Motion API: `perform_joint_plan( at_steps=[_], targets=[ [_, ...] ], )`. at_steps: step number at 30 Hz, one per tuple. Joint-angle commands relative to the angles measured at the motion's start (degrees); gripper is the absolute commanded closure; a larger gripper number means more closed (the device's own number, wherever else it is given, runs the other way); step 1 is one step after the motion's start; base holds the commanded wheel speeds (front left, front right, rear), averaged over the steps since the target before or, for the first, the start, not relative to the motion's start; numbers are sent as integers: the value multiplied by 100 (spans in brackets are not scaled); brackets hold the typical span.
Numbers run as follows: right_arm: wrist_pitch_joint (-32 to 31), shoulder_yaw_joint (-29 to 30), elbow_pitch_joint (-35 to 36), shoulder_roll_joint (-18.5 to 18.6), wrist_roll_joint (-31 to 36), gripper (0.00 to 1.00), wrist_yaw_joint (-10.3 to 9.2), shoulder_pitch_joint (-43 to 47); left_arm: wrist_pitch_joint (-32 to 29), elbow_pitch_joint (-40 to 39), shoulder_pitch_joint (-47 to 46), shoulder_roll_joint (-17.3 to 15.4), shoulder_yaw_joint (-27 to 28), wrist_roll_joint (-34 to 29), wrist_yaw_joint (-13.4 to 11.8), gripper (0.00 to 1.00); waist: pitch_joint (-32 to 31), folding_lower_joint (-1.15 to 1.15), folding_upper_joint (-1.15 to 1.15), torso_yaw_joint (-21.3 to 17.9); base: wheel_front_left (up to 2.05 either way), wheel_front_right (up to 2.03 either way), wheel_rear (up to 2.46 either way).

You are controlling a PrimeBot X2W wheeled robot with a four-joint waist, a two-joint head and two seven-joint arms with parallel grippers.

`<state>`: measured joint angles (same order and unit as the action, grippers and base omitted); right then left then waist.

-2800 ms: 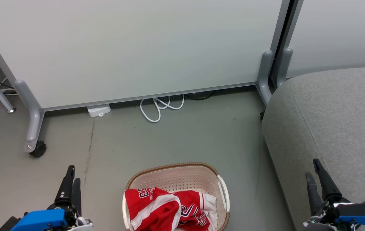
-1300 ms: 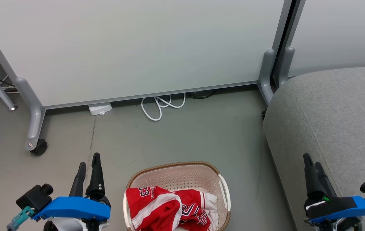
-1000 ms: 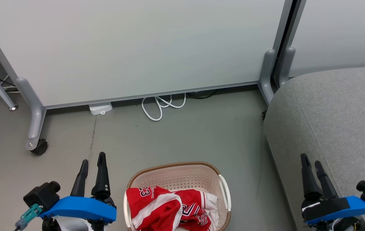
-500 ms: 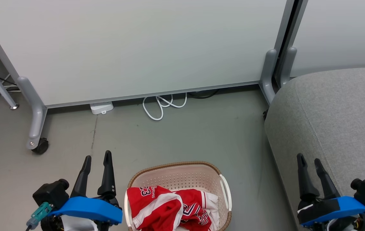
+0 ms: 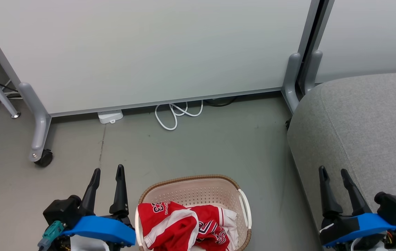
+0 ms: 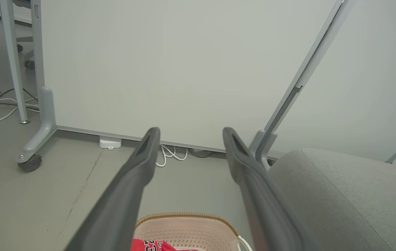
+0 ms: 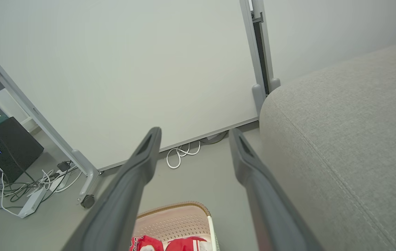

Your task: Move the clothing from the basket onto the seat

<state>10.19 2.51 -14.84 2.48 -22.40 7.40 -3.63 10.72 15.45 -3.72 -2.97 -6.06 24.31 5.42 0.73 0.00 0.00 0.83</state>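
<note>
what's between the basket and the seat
Just bare grey floor. In the head view the basket and the seat stand apart, with nothing lying in the strip between them.

A wide white partition panel (image 5: 156, 52) stands on the grey floor (image 5: 201, 150), with a second panel (image 5: 368, 35) to its right. Its grey foot ends in a black caster (image 5: 44, 159). A small white box (image 5: 110, 116) and a looped white cable (image 5: 175, 118) lie along its lower edge.

Basket (image 5: 198, 195) of perforated plastic, seat (image 5: 368, 122) of matt cloth
</note>
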Motion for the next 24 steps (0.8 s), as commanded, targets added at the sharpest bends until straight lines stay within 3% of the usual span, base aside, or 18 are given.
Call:
perform_joint_plan(
  at_steps=[1, 24],
  targets=[
    [48, 5, 34, 45, 146, 0, 11, -98, 40, 1, -121, -7, 0, -72, 12, 0, -5, 0, 0, 1, 0, 0, 0],
    [246, -19, 32, 50, 1227, 0, 13, -32, 320, 379, -142, 10, -88, -616, 17, 0, -58, 0, 0, 13, 0, 0, 0]
  ],
)
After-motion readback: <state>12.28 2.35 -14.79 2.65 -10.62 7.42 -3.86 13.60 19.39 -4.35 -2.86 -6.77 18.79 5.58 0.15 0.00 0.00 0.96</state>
